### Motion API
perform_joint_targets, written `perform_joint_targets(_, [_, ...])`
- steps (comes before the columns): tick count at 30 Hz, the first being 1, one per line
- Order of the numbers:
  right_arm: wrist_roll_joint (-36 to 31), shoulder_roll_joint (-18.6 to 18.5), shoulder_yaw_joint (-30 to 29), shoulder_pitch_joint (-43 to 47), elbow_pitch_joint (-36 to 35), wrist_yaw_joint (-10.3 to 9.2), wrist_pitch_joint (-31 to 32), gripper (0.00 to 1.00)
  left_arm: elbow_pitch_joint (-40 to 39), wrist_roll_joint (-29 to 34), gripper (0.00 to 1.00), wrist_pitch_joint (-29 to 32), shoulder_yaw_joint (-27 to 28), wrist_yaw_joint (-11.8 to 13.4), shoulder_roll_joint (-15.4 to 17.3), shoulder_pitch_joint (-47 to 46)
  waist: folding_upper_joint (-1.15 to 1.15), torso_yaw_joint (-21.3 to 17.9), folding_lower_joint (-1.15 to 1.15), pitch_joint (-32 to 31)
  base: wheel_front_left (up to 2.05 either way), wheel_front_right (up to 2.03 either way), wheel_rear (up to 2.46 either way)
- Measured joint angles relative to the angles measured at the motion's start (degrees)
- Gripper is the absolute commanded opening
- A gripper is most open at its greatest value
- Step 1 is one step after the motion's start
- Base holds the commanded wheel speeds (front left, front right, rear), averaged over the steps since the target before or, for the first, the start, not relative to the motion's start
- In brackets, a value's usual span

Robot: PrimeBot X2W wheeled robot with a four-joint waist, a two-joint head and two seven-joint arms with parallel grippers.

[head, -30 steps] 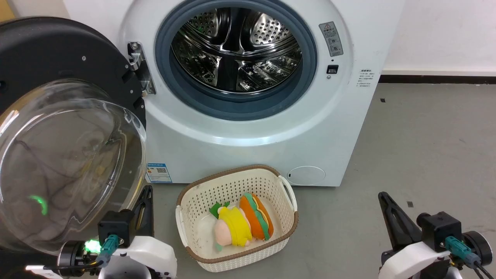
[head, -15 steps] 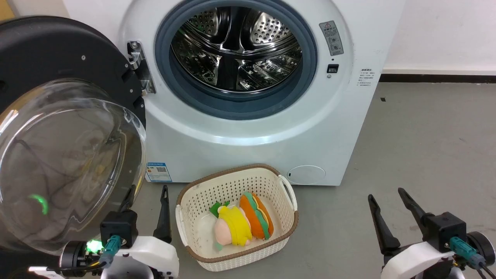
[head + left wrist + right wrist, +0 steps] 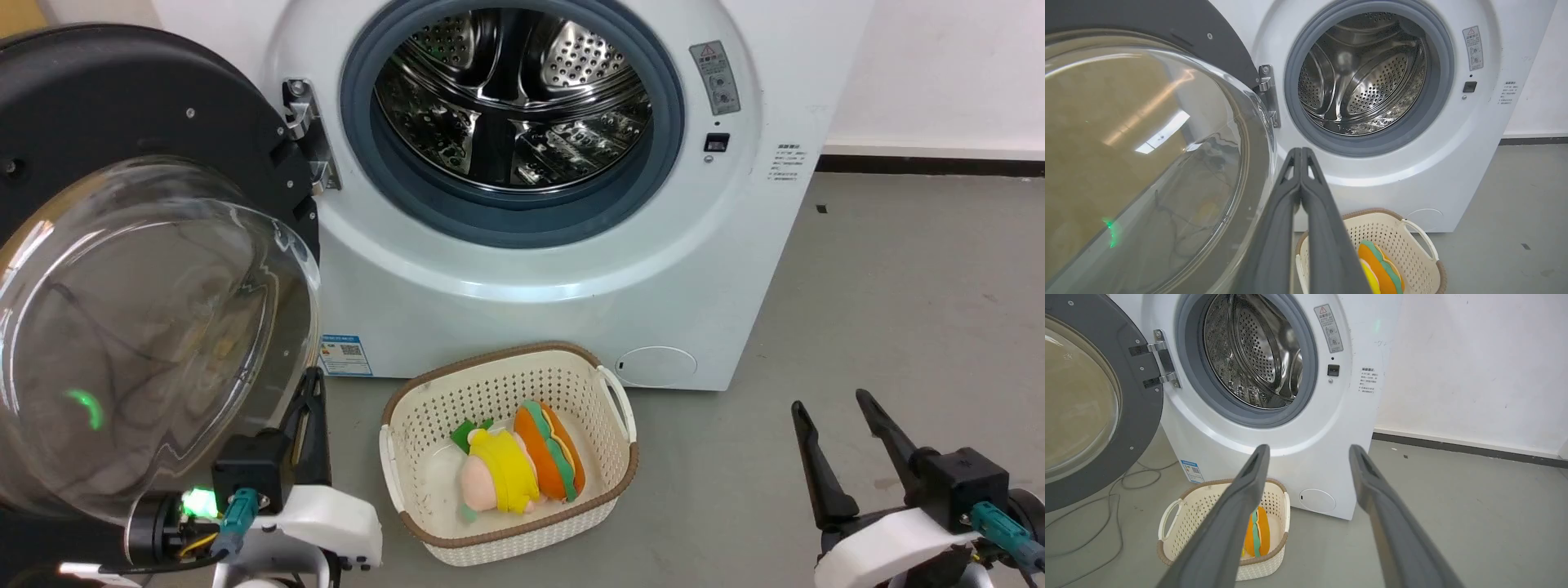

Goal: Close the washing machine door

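Note:
The washing machine door (image 3: pixel 122 98) hangs wide open on its left hinge, its black rim and bulging glass bowl (image 3: pixel 147 327) facing me. The white washing machine (image 3: pixel 531 278) shows its steel drum (image 3: pixel 514 90) and grey gasket uncovered. My left gripper (image 3: pixel 312 384) is shut on nothing, low beside the bowl's lower right edge. In the left wrist view the gripper (image 3: pixel 1300 151) points at the machine's front, with the door (image 3: pixel 1167 24) just to its left. My right gripper (image 3: pixel 829 404) stands open at the lower right. In the right wrist view that gripper (image 3: pixel 1308 449) faces the machine (image 3: pixel 1306 457) and the door (image 3: pixel 1139 416).
A cream perforated basket (image 3: pixel 490 392) holding plush toys (image 3: pixel 522 469) sits on the grey floor before the machine, between my arms. A cable (image 3: pixel 1106 506) lies on the floor under the door. A white wall (image 3: pixel 1474 375) runs to the right of the machine.
The left gripper opened and then shut again. The right gripper went from shut to open and stays open. The head camera shifted a little, sliding the whole scene rightward.

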Motion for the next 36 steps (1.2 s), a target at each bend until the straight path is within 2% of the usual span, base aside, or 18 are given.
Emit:
perform_joint_targets(9, [1.3,0.0,-0.9,0.0,-0.1,0.0,-1.1,1.0,-3.3,-0.1,0.0,-1.1,-0.3,1.1,1.3,-2.7,0.0,1.8,0.0,0.5,0.0,0.0,0.0])
perform_joint_targets(20, [2.5,0.0,-2.1,0.0,-0.1,0.0,-2.3,1.0,-7.4,-3.0,0.0,-2.3,3.2,0.3,2.6,-7.4,0.0,4.8,0.0,0.8,0.0,0.0,0.0])
perform_joint_targets(32, [3.2,0.0,-3.7,-0.5,0.0,0.0,-3.8,1.0,-8.5,-7.7,0.0,-3.8,12.3,-5.3,2.5,-14.5,0.0,8.5,0.0,1.8,0.0,0.0,0.0])
perform_joint_targets(36, [3.6,0.0,-4.3,-0.7,0.1,0.0,-4.3,1.0,-7.3,-9.9,0.0,-4.3,14.9,-6.4,2.5,-17.1,0.0,10.0,0.0,2.1,0.0,0.0,0.0])
